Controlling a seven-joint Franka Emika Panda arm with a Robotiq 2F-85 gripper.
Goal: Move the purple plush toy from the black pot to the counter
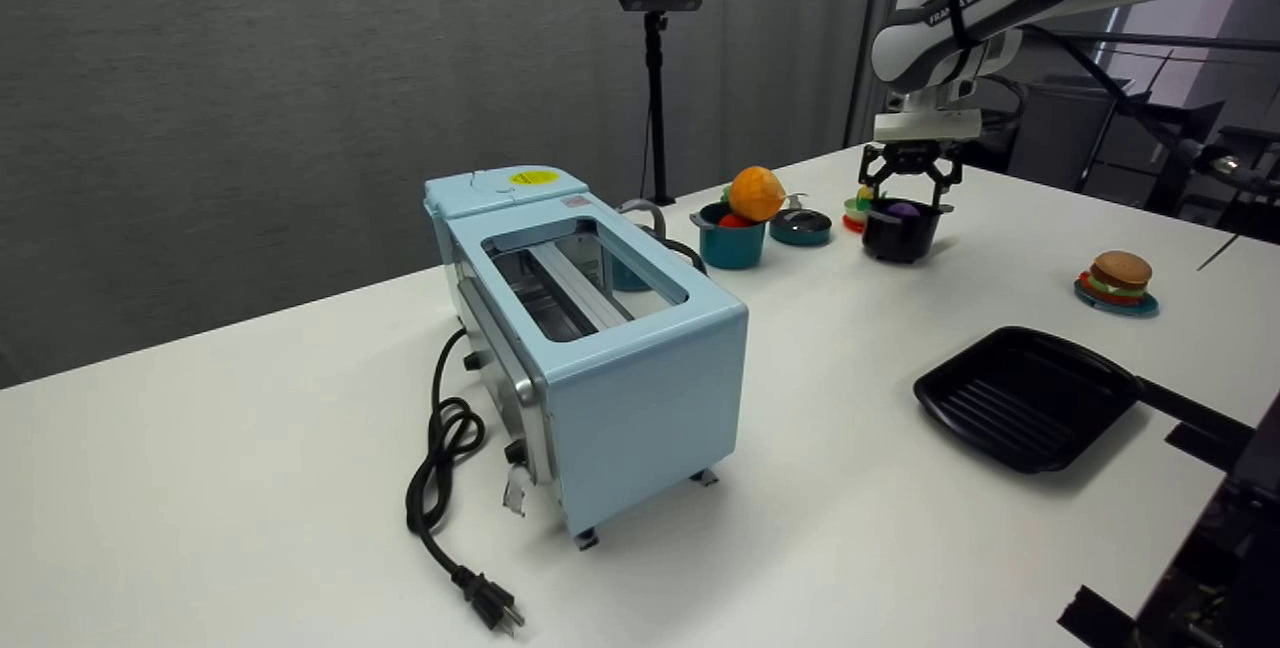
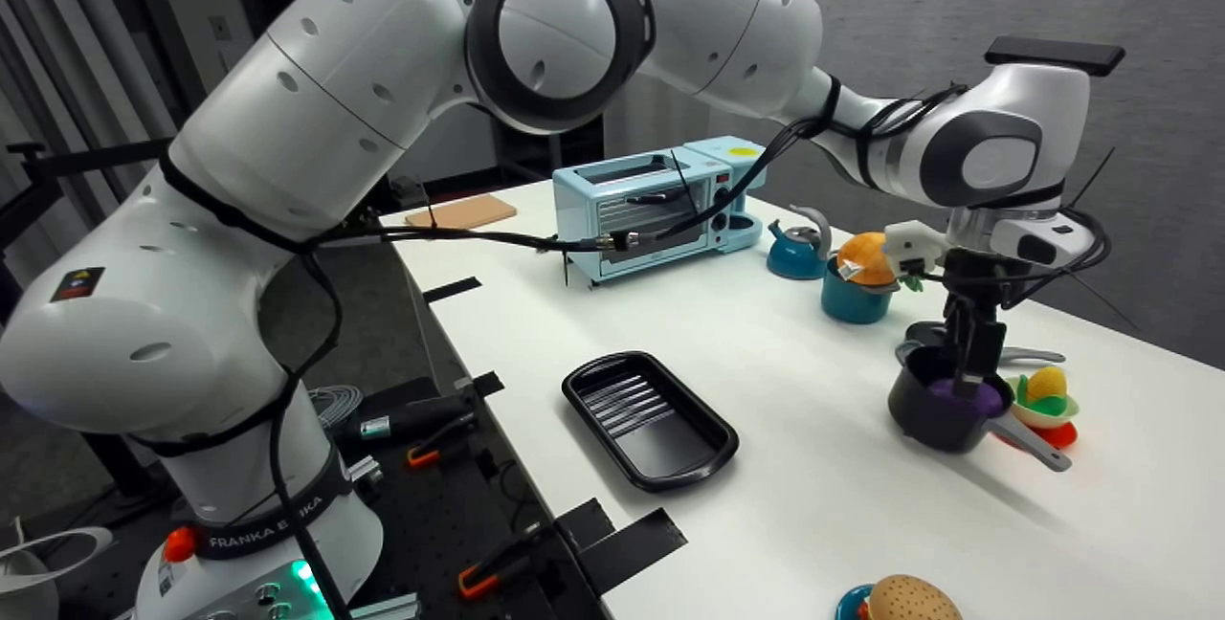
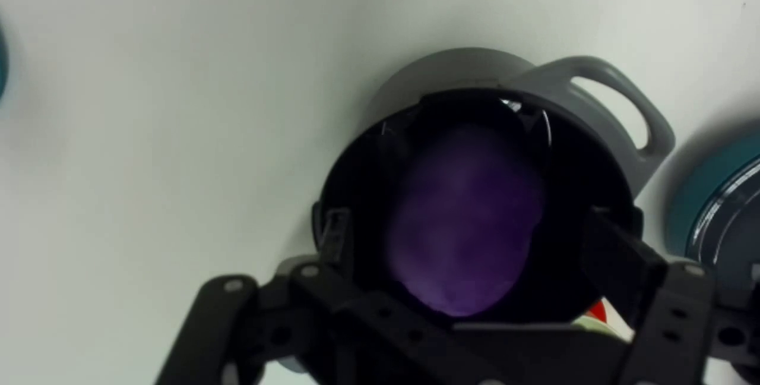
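Observation:
The purple plush toy (image 3: pixel 466 218) sits inside the small round black pot (image 1: pixel 898 243). It shows as a purple lump at the pot's mouth in both exterior views (image 1: pixel 904 211). The black pot (image 2: pixel 933 421) stands upright on the white counter (image 2: pixel 785 524), its grey long handle pointing to the lower right in that exterior view. My gripper (image 1: pixel 906 201) points straight down over the pot. In the wrist view its jaws (image 3: pixel 469 227) are wide apart, one on each side of the toy, near the pot's rim. The jaws seem not to touch the toy. The toy's underside is hidden.
A teal pot (image 1: pixel 732 243) with an orange round object (image 1: pixel 757 194), a dark-lidded teal pan (image 1: pixel 800 225) and a bowl of toy food (image 2: pixel 1043 400) stand close by. A toy burger (image 1: pixel 1118 278), the black grill pan (image 1: pixel 1030 398) and the blue toaster (image 1: pixel 640 408) stand farther off.

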